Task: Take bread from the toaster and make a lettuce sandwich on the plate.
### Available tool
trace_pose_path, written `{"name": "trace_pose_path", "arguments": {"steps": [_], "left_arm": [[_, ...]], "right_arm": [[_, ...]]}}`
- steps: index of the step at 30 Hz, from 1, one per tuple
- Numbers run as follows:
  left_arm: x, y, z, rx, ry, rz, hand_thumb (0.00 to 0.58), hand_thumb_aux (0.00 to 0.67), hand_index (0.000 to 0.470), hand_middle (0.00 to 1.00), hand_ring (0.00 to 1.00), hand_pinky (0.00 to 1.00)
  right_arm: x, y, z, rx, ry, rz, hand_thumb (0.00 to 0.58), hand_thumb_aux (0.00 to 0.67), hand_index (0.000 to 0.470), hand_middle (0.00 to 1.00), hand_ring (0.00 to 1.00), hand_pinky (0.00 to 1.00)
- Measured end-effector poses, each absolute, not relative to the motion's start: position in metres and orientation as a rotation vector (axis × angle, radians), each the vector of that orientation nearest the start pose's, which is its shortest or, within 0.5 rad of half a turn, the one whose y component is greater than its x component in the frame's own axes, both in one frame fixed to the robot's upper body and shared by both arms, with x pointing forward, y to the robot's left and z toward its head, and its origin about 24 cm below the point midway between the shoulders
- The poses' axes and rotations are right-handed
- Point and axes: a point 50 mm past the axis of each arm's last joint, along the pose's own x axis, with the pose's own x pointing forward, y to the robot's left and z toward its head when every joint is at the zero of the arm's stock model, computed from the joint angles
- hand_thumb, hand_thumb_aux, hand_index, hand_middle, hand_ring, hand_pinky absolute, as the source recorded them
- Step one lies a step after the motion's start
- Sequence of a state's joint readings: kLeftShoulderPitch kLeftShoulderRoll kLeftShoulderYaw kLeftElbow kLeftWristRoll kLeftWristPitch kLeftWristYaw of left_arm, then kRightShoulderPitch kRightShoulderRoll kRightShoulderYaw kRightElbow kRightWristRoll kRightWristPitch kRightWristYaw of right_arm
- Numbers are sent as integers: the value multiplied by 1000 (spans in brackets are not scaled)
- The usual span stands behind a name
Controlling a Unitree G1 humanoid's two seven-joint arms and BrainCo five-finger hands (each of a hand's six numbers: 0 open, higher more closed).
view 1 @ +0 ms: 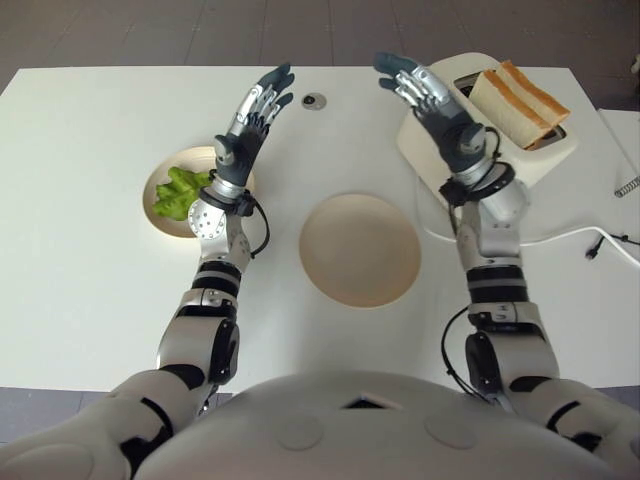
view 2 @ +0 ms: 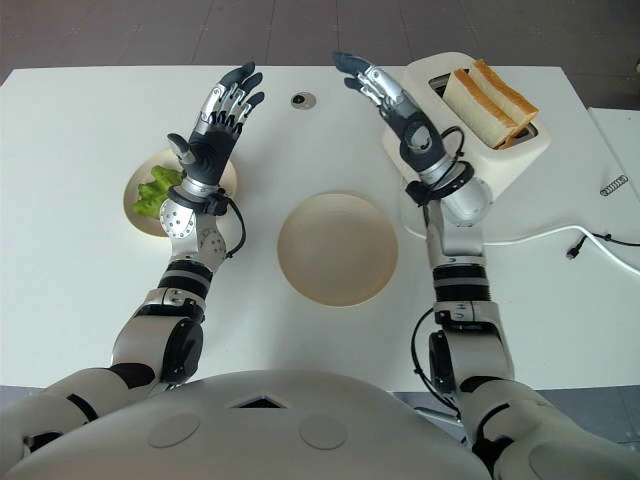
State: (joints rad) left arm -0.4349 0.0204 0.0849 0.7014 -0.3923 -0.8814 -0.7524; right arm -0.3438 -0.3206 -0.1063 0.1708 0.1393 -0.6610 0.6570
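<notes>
Pale bread slices [view 1: 520, 100] are seen leaning in the slot of the white toaster [view 1: 560, 155], which is set at the far right of the worktop [view 1: 90, 200]. The right robot hand [view 1: 440, 110] is held just beside the toaster's left end, released, with its fingers stretched out and nothing grasped. In the left eye view its fingertips are seen left of the toaster's corner; in the right eye view they are shown against bare worktop. The cream plate [view 1: 360, 250] is placed at the middle with nothing on it. Green lettuce [view 1: 180, 195] is kept in a shallow dish [view 1: 160, 215] to the left. The left robot hand [view 1: 250, 125] is raised by the dish's right rim, likewise spread and grasping nothing. A white cable [view 1: 600, 240] is trailed near the toaster.
</notes>
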Motion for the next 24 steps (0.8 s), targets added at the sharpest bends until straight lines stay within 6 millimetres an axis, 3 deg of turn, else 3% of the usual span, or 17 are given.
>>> {"name": "trace_pose_path", "arguments": {"steps": [5,8,11,15,22,23,24], "left_arm": [[298,132,83,-59,-692,-553,0,0,0,0,0,0],[298,132,83,-50,-693,-557,0,0,0,0,0,0],[298,132,83,-42,-690,-563,0,0,0,0,0,0],[298,130,82,-32,-687,-571,0,0,0,0,0,0],[297,130,81,-21,-682,-579,0,0,0,0,0,0],[297,130,81,-21,-682,-579,0,0,0,0,0,0],[297,130,81,-21,-682,-579,0,0,0,0,0,0]], "right_arm": [[270,-229,196,-853,-789,390,0,0,0,0,0,0],[271,-250,202,-1048,-703,296,0,0,0,0,0,0],[279,-278,196,-1214,-499,210,0,0,0,0,0,0],[287,-329,176,-1303,-176,26,0,0,0,0,0,0],[292,-355,170,-1227,-48,-91,0,0,0,0,0,0],[292,-355,167,-1226,-38,-86,75,45,31,0,0,0],[293,-354,164,-1226,-28,-74,83,50,35,0,0,0]]}}
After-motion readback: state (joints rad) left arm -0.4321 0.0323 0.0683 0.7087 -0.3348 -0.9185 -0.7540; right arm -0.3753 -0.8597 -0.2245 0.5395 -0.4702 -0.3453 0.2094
